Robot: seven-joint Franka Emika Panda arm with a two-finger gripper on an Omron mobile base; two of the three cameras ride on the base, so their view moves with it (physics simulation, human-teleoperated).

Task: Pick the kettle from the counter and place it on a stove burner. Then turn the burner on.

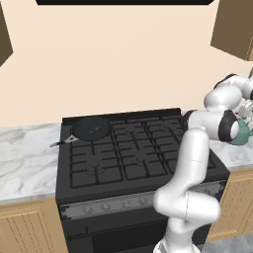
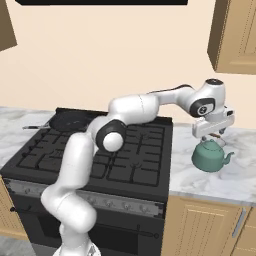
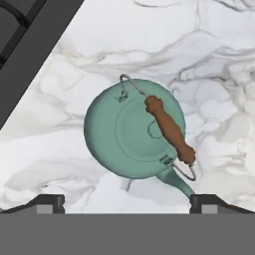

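Fingers wide open above squat teal-green kettle on white marble worktop. Rotate to straddle brown wooden handle piece, descend vertically, then close.

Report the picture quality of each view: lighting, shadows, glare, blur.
Left base view: flat, even rendered light, no glare, and the white arm hides most of the squat teal-green kettle. Right base view: sharp, with soft shading on the kettle and no visible shadow on the white marble counter. Hand view: sharp from above, no shadow beside the kettle, no blur.
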